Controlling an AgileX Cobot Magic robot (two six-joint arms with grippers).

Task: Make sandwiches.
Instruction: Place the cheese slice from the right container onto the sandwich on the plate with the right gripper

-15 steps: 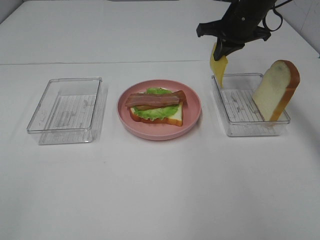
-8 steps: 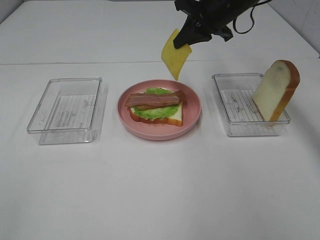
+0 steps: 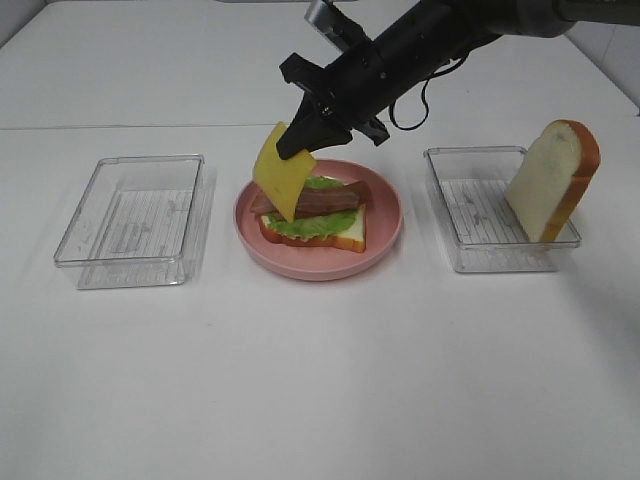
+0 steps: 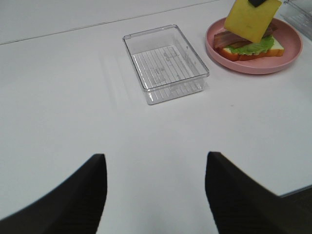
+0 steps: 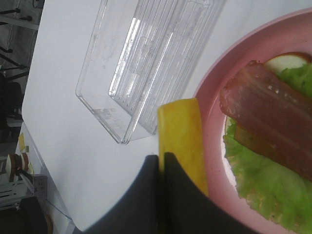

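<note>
Exterior high view is showing the right pincer (image 3: 298, 150) reaching across the middle and gripping the upper edge of the yellow cheese slice (image 3: 283, 185). The slice is hanging tilted, one corner pointing down over the left part of the pink plate (image 3: 390, 215). Whether that corner is touching the food below cannot be told.

On the plate the bottom bread slice (image 3: 345, 235) is lying flat, with the lettuce leaf (image 3: 310, 225) spreading over it and the bacon strips (image 3: 325, 198) resting on top. A second bread slice (image 3: 552, 180) is standing nearly upright, leaning in the far right corner of the right tray (image 3: 440, 200). The left tray (image 3: 75, 230) is sitting on the white counter (image 3: 320, 380) on the plate's other side, just beside it.

Right wrist view is showing the right pincer (image 5: 161, 161) with its dark jaws pressing together on the cheese slice (image 5: 183, 141), seen nearly edge-on above the plate's rim (image 5: 229, 73), between the left tray (image 5: 141, 58) and the bacon.

Left wrist view is showing the left pincer (image 4: 155, 158) with its two dark fingers standing wide apart and nothing between them, hovering over bare counter. Beyond it, the left tray (image 4: 165, 63) and the pink plate (image 4: 253, 68) are lying well away, with the cheese slice (image 4: 252, 19) hanging above the stack.
</note>
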